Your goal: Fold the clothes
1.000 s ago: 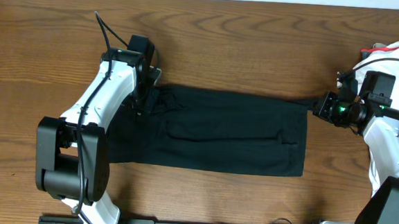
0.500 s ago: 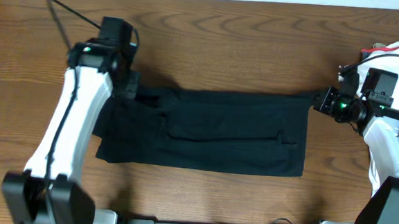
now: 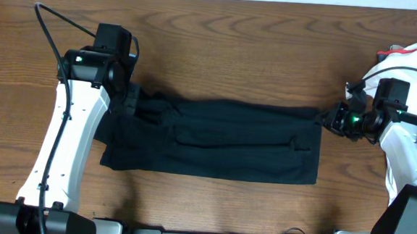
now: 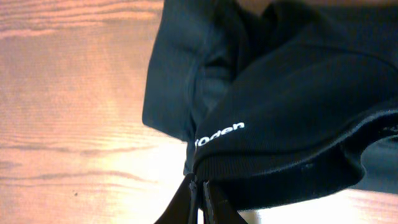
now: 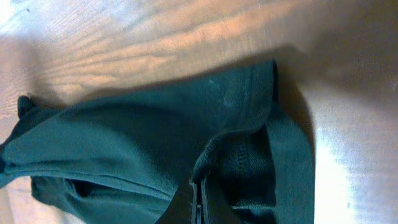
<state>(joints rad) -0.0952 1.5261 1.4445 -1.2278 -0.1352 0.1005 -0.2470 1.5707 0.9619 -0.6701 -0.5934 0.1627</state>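
From overhead, shows the black shirt (image 3: 221,139) lying as a long band across the middle of the wooden bench (image 3: 234,46), bunched near its left end. Shows the left end effector (image 3: 138,104) pinched shut on the shirt's far left corner and the right end effector (image 3: 326,117) pinched shut on its far right corner, with the far edge drawn taut between them. Looks like the start of a lengthwise fold. To do it well: raise both corners together, hold the edge straight and level, carry it toward the near edge, then lay it down flush without letting the middle sag or dragging the layer beneath. Also shows a heap of white cloth (image 3: 405,48) at the far right edge, partly behind the right arm and well apart from the shirt. From the left wrist, shows dark fingertips closed tight on a thick ribbed edge of the shirt, with a white logo (image 4: 221,132) in small lettering just above the grip, folds of black cloth beyond, and bare wood to the left. From the right wrist, shows fingertips clamped on a stitched hem corner, with the rest of the shirt trailing away to the left over the wood. Shows no container of any kind in any view, so nothing to report as held inside one.
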